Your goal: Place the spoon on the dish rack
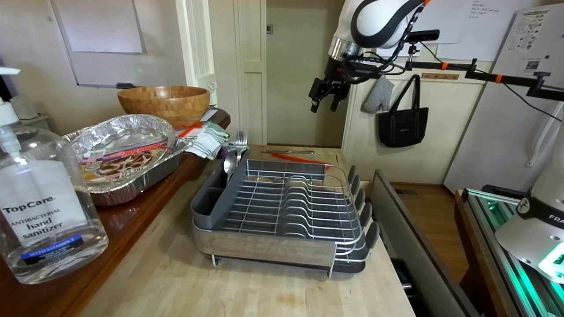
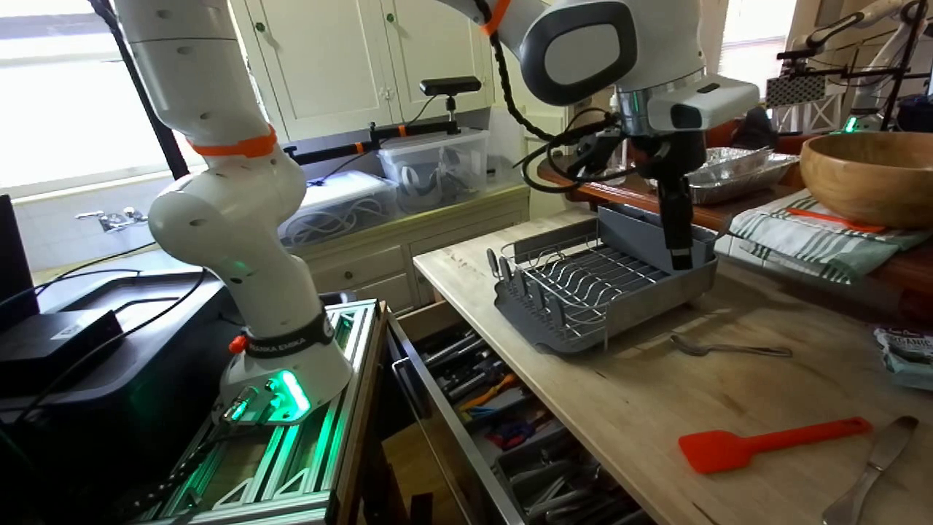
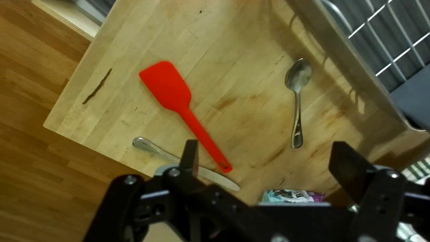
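Note:
A metal spoon [image 3: 298,74] lies on the wooden table beside the dish rack [image 3: 356,57] in the wrist view. The spoon also shows in an exterior view [image 2: 751,350]; the rack hides it in an exterior view. The silvery wire rack shows in both exterior views [image 1: 264,247] [image 2: 660,302]. Its grey utensil holder [image 1: 203,220] holds another spoon [image 1: 229,164] and forks [image 1: 241,140]. My gripper [image 3: 263,151] is open and empty, above the table; the spoon's handle end shows ahead of the gap between its fingers. It also shows in both exterior views [image 1: 324,108] [image 2: 681,259].
A red spatula [image 3: 168,84] and a knife [image 3: 218,178] lie left of the spoon in the wrist view. A packet [image 3: 292,195] lies near the gripper's base. An open drawer [image 2: 452,430] is below the table edge. A wooden bowl [image 1: 163,103] and foil pan [image 1: 150,182] stand on a side counter.

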